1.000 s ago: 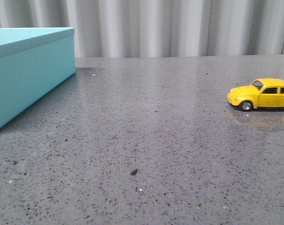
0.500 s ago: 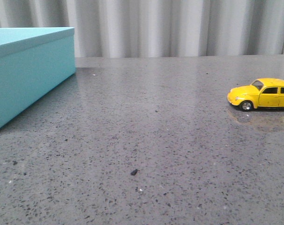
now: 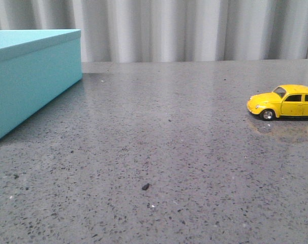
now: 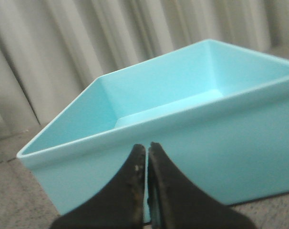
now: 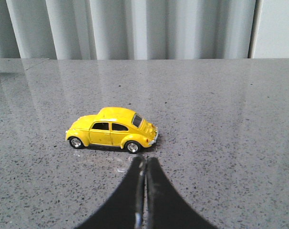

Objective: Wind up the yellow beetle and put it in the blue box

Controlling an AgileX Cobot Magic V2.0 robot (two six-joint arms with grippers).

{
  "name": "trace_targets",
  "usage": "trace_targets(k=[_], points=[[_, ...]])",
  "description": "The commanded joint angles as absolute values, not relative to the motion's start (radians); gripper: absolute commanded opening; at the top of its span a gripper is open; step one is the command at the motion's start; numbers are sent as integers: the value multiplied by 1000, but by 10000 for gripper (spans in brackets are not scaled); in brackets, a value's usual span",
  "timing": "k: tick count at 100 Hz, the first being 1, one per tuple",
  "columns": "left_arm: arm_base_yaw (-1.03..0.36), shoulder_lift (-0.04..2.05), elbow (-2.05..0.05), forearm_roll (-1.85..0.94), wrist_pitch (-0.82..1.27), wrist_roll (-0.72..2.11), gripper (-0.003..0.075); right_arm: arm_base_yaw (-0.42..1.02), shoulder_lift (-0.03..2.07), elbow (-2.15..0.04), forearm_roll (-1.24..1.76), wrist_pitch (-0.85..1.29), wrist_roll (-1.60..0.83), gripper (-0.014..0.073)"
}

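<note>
The box (image 3: 29,76) stands at the table's (image 3: 159,152) left edge, open-topped and empty as far as its interior shows. The beetle (image 3: 283,101) sits on its wheels at far right, well apart from the box. The left gripper (image 4: 147,157) and right gripper (image 5: 144,164) are both closed, holding nothing. Judged status: no step done; winding and storing remain.

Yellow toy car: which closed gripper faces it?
The right gripper, fingers together, faces the small yellow toy Beetle car; the left gripper faces the large turquoise-blue open box.
</note>
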State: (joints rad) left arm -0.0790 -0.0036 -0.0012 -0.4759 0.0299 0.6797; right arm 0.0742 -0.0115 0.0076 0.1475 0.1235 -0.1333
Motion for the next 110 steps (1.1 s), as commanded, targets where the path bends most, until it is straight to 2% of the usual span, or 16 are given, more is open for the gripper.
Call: trace_targets(k=[1, 13, 27, 51, 110], points=[[-82, -37, 25, -685, -74, 672, -21, 67, -31, 34, 154, 34, -140, -53], [-82, -37, 25, -1030, -84, 672, -21, 67, -31, 34, 163, 14, -140, -53], [-82, -37, 25, -1237, -143, 672, -21, 67, -31, 34, 181, -41, -140, -53], [-82, -37, 25, -1255, -306, 672, -21, 67, -31, 34, 181, -81, -140, -53], [-82, -33, 25, -1253, -234, 672, -21, 67, -31, 34, 188, -58, -140, -53]])
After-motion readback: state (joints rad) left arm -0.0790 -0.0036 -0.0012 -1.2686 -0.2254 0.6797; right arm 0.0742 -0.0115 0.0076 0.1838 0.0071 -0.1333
